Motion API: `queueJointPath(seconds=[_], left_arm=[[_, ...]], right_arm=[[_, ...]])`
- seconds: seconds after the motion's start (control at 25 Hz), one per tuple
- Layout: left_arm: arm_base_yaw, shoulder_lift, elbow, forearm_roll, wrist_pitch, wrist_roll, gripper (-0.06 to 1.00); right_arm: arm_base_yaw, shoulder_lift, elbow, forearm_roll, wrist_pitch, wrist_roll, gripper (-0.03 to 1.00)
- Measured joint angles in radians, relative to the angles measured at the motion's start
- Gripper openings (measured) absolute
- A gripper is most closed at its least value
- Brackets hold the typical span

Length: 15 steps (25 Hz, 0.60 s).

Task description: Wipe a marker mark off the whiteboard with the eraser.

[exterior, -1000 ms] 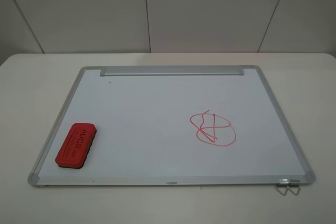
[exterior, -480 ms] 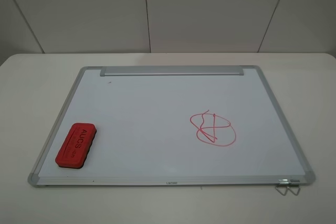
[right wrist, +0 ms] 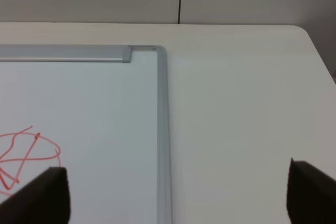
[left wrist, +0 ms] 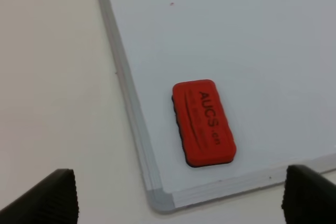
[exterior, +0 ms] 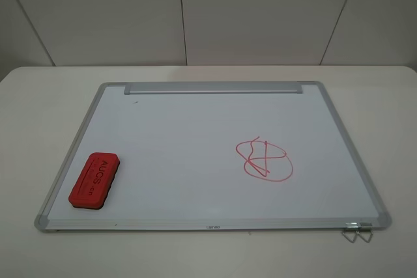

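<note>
The whiteboard lies flat on the white table, its silver tray bar along the far edge. The red eraser rests lettering-up on the board's near left corner, untouched. In the left wrist view the eraser lies on the whiteboard ahead of my left gripper, which is open and empty. My right gripper is also open and empty, short of the whiteboard's far right corner. No zigzag marker mark shows in any view. Neither gripper appears in the high view.
A round red loop crossed by lines sits right of the board's middle; its edge shows as the red loop in the right wrist view. A wire binder clip hangs at the near right corner. A wall rises behind the table.
</note>
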Motion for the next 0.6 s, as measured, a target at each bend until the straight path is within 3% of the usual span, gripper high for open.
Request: queueJointPath(seconds=[0.12, 0.24, 0.6], left_arm=[[0.156, 0.0, 0.0, -0.018, 0.0, 0.003, 0.77], [0.25, 0.0, 0.0, -0.02, 0.0, 0.004, 0.77], [0.266, 0.0, 0.0, -0.026, 0.0, 0.039, 0.77]], right_arm=[[0.0, 0.0, 0.0, 0.0, 0.0, 0.0, 0.71], [0.0, 0.0, 0.0, 0.003, 0.0, 0.0, 0.71], [0.0, 0.0, 0.0, 0.003, 0.0, 0.0, 0.71]])
